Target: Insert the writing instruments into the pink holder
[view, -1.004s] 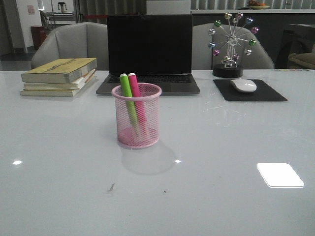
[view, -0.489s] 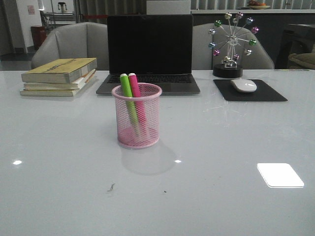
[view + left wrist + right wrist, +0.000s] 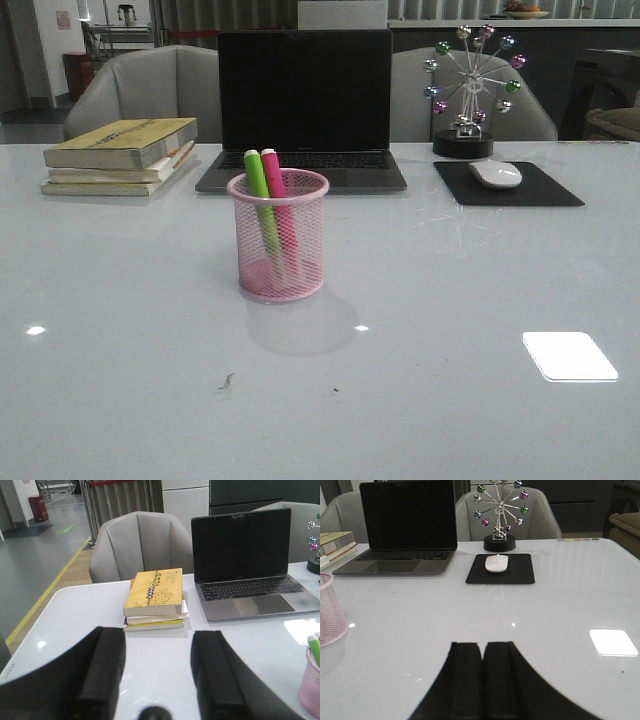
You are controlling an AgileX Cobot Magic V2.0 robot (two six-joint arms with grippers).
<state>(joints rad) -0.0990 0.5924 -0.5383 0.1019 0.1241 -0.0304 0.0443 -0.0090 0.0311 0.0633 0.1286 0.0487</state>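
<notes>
The pink mesh holder stands on the white table in front of the laptop. Both markers lean inside it, the green marker left of the pink marker, coloured ends poking above the rim. Neither arm shows in the front view. In the left wrist view my left gripper is open and empty over bare table, with the holder's edge and the green marker's tip far off to one side. My right gripper is shut with nothing in it; the holder sits well away from it.
A stack of books lies at the back left, an open laptop behind the holder, a white mouse on a black pad and a ferris-wheel ornament at the back right. Grey chairs stand behind the table.
</notes>
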